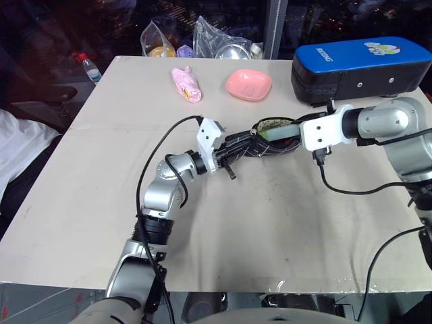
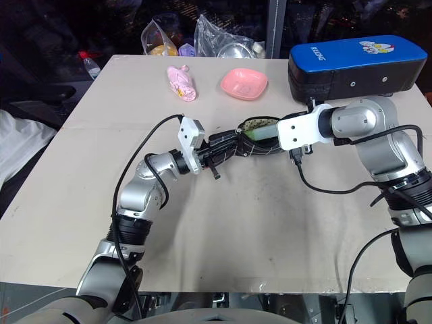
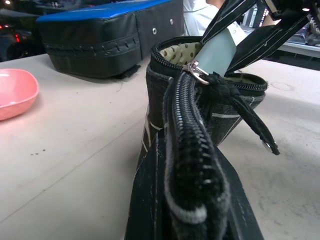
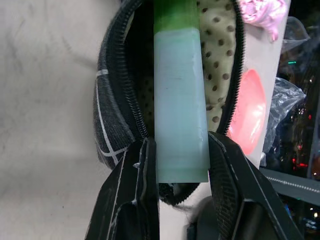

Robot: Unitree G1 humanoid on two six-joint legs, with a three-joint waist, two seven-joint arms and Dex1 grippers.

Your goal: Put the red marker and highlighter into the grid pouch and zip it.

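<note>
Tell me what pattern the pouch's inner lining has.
Pale cream with dark brown polka dots, seen best in the right wrist view inside the grid pouch.

Pretty tight around the grid pouch (image 1: 270, 143) from where I'm driving. Its mouth is already plugged by the highlighter (image 4: 180, 105), pinched in my right gripper (image 4: 176, 165), and my left gripper (image 1: 233, 150) is clamped on the pouch's near end, so both ends are taken. Just behind sits the big blue-and-black case (image 1: 361, 67), blocking the far right. The pink dish (image 1: 248, 84) and pink toy (image 1: 186, 84) crowd the back edge. The near half of the table (image 1: 270, 236) is wide open.
</note>
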